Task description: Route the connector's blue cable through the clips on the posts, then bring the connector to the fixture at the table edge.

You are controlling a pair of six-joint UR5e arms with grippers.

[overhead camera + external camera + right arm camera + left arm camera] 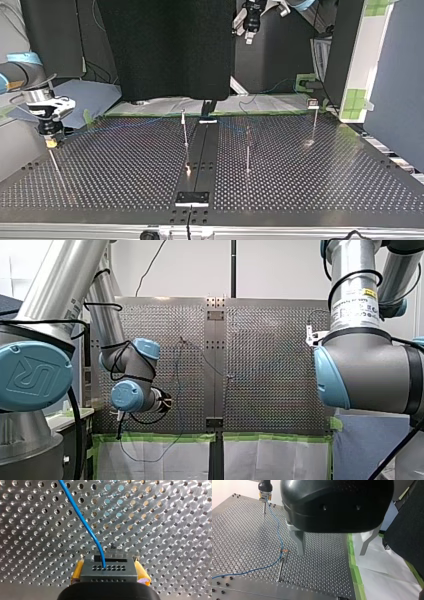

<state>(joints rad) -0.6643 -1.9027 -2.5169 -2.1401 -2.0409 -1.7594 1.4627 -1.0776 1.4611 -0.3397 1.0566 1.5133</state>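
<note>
My right gripper [110,565] is shut on the dark grey connector [108,573], with a yellow pad [78,572] on each side. The blue cable [82,520] leaves the connector's face and runs off over the perforated plate. In the left wrist view the right gripper [265,497] holds the connector just above a short post [264,508] near the plate's far corner. From there the cable [277,526] runs to the clip on a nearer post [281,563], then away along the plate. My left gripper [331,553] hangs open and holds nothing, above the plate beside that post.
In the top view, four thin posts [185,131] [247,152] [315,122] stand across the plate, with a dark centre rail [200,155] between them. My right gripper [51,141] is at that view's left edge and my left gripper [249,36] is high at the back. Green tape [352,562] and white paper border the plate.
</note>
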